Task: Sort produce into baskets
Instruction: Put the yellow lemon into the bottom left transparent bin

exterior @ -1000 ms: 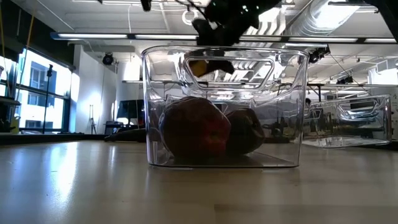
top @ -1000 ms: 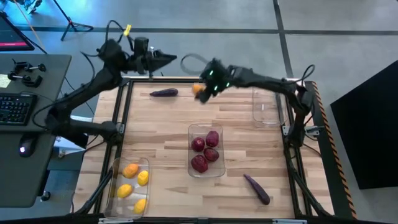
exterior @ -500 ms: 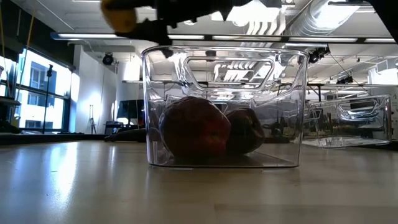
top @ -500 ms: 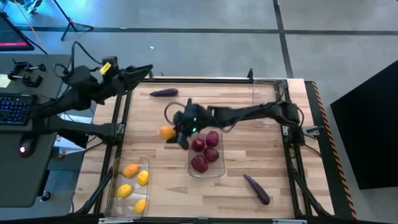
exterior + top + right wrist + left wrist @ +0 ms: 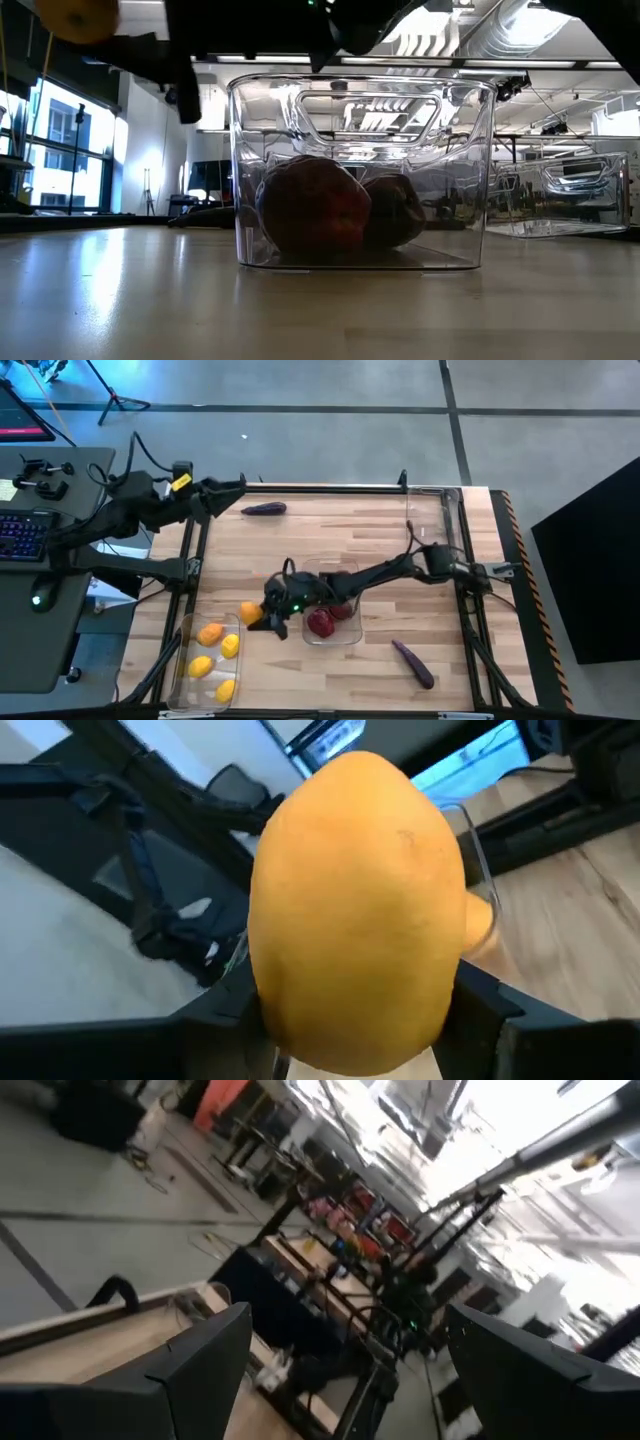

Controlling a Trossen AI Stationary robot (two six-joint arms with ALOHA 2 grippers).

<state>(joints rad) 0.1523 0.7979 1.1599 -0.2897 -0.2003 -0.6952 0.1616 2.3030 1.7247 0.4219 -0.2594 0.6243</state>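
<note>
While I steer from afar, I see the wooden table (image 5: 380, 545) from above, with both dark arms reaching over it. My right arm (image 5: 400, 568) stretches across the middle of the table toward its left front corner. My left arm (image 5: 130, 510) waits off the table's far left edge, its gripper (image 5: 232, 487) pointing at the back rail; the left wrist view shows its two fingers spread wide apart and holding nothing.

Three clear bins sit on the table. The left bin (image 5: 188, 650), at the front left corner, holds four yellow and orange fruits. The middle bin (image 5: 345, 638) holds dark red fruits (image 5: 310, 215). The far right bin (image 5: 430, 530) looks empty to me.

Two purple eggplants are unsorted: one (image 5: 263, 509) lies near the back edge, close to the left gripper, and the other (image 5: 413, 664) lies near the front right, long axis slanting toward the corner.

The right gripper (image 5: 262, 618) is clamped on an orange fruit (image 5: 249, 614), carried above the table. The relation that matters: the left bin's opening lies just beyond the fruit, toward the front left. I judge a short further reach, then release, would finish this piece. The right arm is plainly the nearer.
</note>
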